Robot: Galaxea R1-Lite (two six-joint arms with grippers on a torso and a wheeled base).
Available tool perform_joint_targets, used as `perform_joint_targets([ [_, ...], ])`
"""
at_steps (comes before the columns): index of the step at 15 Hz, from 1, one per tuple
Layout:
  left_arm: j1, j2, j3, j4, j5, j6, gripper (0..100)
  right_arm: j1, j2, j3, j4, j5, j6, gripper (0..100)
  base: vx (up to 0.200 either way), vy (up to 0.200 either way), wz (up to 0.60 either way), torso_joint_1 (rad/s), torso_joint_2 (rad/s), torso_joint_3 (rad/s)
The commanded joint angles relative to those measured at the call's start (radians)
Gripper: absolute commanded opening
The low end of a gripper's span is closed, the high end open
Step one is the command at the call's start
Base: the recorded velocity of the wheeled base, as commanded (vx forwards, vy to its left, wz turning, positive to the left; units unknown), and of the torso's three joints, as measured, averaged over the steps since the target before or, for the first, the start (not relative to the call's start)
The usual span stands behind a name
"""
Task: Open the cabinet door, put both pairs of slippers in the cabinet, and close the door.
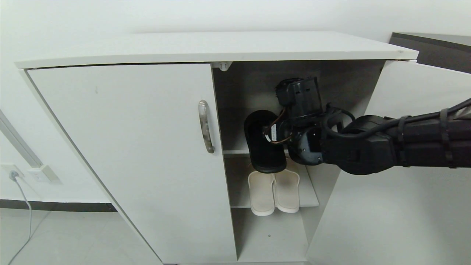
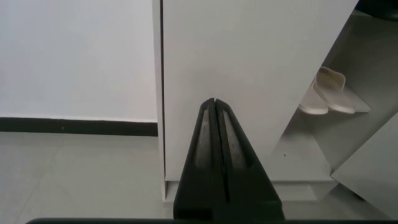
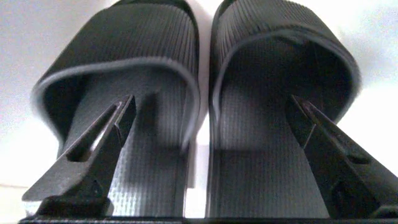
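One arm [image 1: 404, 145] in cabinet [image 1: 220, 48], fingers [image 3: 93, 155] open at black slippers [image 1: 262, 147]

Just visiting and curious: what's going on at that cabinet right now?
Left tool shut, empty. Right tool open at black slippers in open cabinet. Cream slippers already shelved. No obstruction seen.

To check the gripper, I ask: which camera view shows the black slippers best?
The right wrist view: both black slippers face it, with a right end effector finger in each. The head view shows one sole at the open cabinet.
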Motion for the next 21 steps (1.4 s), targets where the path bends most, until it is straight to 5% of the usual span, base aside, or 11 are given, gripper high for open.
perform_joint_targets([
  [1, 0.0, 0.002, 0.0, 0.0, 0.0, 0.0, 0, 0.019, -0.071, 0.057, -0.013, -0.001, 0.0, 100, 0.0, 0.0, 0.0, 0.0, 0.0, 0.0],
  [15, -0.001, 0.0, 0.0, 0.0, -0.001, 0.0, 0, 0.099, -0.252, 0.422, -0.245, 0.008, -0.009, 100, 0.0, 0.0, 0.0, 0.0, 0.0, 0.0],
  [16, 0.0, 0.0, 0.0, 0.0, -0.001, 0.0, 0, 0.105, -0.264, 0.464, -0.286, 0.009, -0.012, 0, 0.0, 0.0, 0.0, 0.0, 0.0, 0.0],
  [21, 0.0, 0.002, 0.0, 0.0, -0.001, 0.001, 0, 0.136, -0.275, 0.516, -0.308, 0.052, -0.012, 0, 0.0, 0.0, 0.0, 0.0, 0.0, 0.0],
])
